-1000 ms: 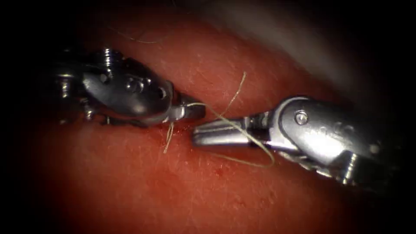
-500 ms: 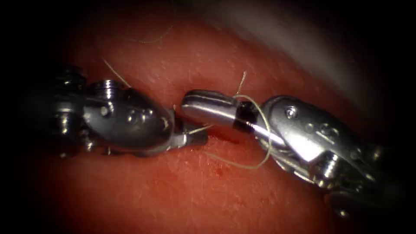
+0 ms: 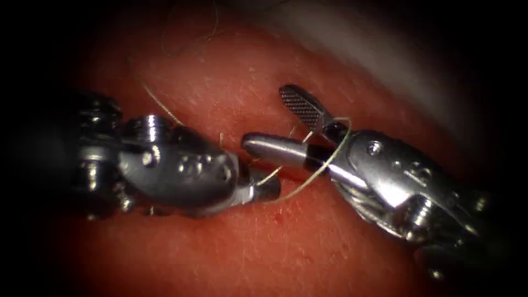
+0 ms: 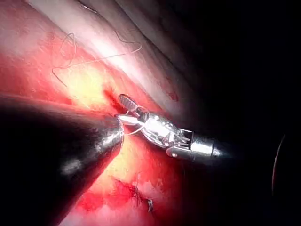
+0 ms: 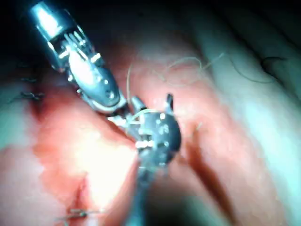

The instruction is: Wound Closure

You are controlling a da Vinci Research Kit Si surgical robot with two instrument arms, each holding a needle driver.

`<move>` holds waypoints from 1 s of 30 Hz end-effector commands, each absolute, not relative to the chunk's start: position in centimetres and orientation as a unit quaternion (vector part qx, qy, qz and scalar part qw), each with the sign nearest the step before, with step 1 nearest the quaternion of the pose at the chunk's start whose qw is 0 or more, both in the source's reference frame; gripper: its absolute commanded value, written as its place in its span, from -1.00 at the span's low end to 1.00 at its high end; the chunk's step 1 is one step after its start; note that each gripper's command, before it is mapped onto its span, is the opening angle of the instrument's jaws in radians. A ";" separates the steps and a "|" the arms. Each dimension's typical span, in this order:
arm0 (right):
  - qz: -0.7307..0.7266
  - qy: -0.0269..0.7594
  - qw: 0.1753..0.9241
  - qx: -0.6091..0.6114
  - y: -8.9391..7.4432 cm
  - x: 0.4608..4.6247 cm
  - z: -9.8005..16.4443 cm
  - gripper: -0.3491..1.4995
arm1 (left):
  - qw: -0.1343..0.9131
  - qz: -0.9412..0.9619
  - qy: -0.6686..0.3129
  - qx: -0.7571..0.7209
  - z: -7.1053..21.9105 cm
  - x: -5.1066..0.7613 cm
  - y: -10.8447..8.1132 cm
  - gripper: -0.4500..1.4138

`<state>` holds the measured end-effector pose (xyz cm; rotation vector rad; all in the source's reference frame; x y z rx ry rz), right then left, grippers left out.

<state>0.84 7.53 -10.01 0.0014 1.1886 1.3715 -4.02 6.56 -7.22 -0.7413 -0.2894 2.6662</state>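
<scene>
Left tool (image 3: 264, 190): jaws clamped on the thread (image 3: 324, 165).
Right tool (image 3: 275, 124): jaws gaped wide, thread looped round them, gripping nothing.

The left tool (image 3: 263, 190) has its jaw tips small and dark against the tissue (image 3: 247, 247), so their grip on the thread (image 3: 308, 179) is hard to read. In the left wrist view, that tool's own dark body (image 4: 61, 155) hides its jaws. The thread's far end fades into shadow.
</scene>
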 end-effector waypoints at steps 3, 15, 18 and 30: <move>0.638 0.487 0.597 0.010 7.4 0.83 -9.7 0.62 | 0.180 0.943 -0.100 -0.260 -7.2 -4.04 6.6 -0.89; 0.719 0.450 0.529 0.029 7.4 0.69 -9.5 0.36 | 0.177 0.946 -0.099 -0.254 -7.0 -4.02 6.7 -0.89; 0.736 0.438 0.515 0.026 7.5 0.66 -9.4 0.40 | 0.178 0.946 -0.099 -0.254 -7.0 -4.03 6.7 -0.89; 0.745 0.429 0.510 0.032 7.5 0.76 -9.1 0.33 | 0.178 0.945 -0.101 -0.255 -7.1 -4.03 6.7 -0.89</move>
